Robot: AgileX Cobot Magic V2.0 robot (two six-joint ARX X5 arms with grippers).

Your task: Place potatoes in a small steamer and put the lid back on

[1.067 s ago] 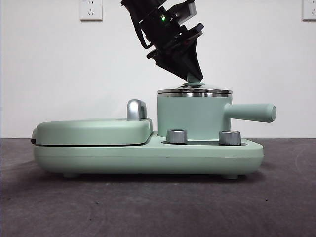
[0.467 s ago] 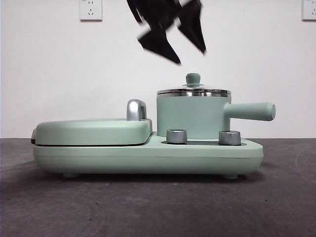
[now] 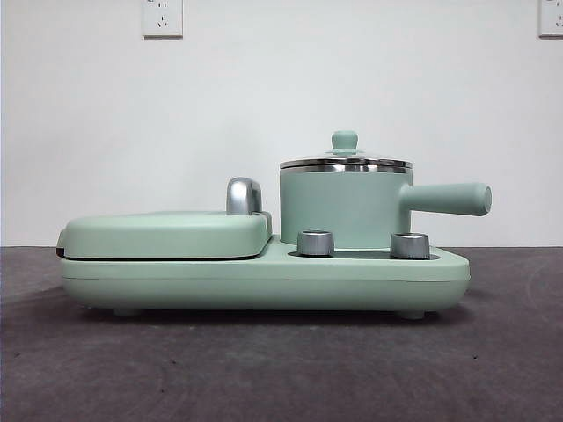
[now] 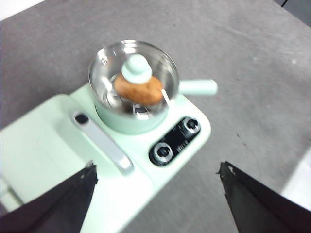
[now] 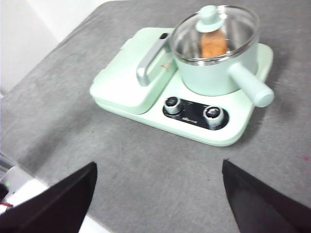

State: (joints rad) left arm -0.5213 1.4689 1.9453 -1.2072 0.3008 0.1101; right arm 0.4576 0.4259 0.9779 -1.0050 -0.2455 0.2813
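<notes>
Potatoes (image 4: 138, 90): one orange-brown lump lies inside the small steamer (image 3: 345, 209), under the lid (image 3: 345, 162), which sits level on the steel rim. My left gripper (image 4: 155, 194) hangs high over the cooker base (image 3: 264, 277), jaws spread wide, holding nothing; my right gripper (image 5: 158, 194) is likewise wide and empty. I judge the work done. To finish well, I should check the lid seats evenly and leave the handle alone.
</notes>
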